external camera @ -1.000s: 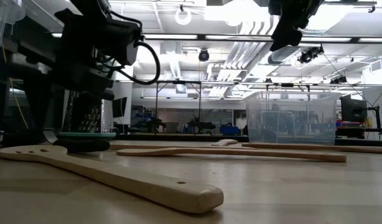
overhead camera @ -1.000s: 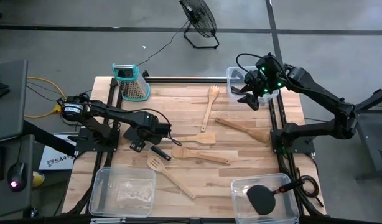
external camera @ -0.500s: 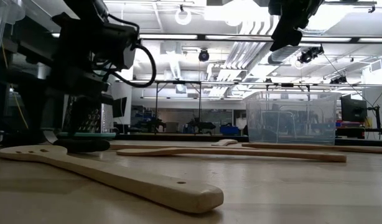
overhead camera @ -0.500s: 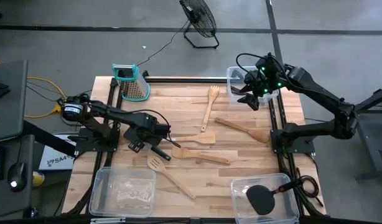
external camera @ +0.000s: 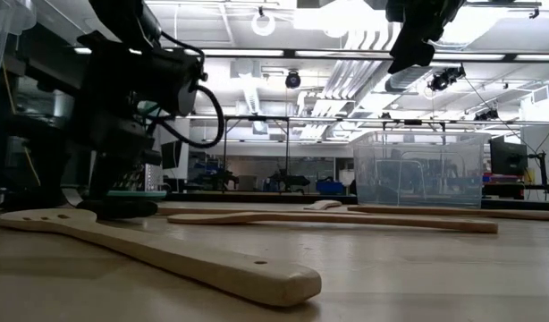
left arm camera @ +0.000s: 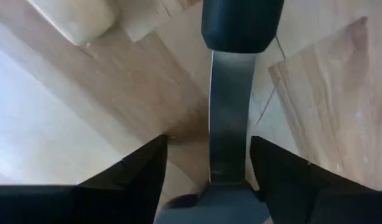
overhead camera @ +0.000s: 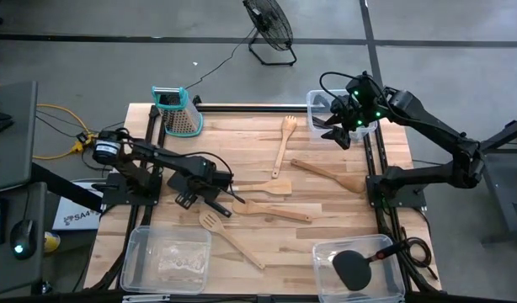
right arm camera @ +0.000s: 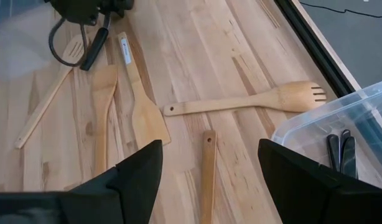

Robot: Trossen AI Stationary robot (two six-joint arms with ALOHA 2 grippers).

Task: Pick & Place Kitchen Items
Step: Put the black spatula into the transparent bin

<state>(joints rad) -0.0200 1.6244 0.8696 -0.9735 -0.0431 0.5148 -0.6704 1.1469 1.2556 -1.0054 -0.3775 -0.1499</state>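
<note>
A thin tool with a black handle (overhead camera: 217,205) and a flat metal shank (left arm camera: 231,124) lies on the table at the left. My left gripper (overhead camera: 201,187) points down over it and is open. Its two fingers (left arm camera: 141,171) stand on either side of the shank, and I cannot tell whether they touch it. Pale wooden utensils lie flat on the table: a forked spoon (overhead camera: 284,139), two spatulas (overhead camera: 330,175) (overhead camera: 267,187), a spoon (overhead camera: 271,210) and a slotted turner (overhead camera: 229,237). My right gripper (overhead camera: 338,128) hangs open and empty, high over the far right bin (overhead camera: 319,108).
A metal grater with a teal top (overhead camera: 176,109) stands at the far left. A clear bin (overhead camera: 166,257) sits at the near left. The near right bin (overhead camera: 393,290) holds a black turner (overhead camera: 355,268). Black-handled tools (right arm camera: 340,149) lie in the far right bin.
My left gripper has come down toward the black-handled tool, still pointing down.
</note>
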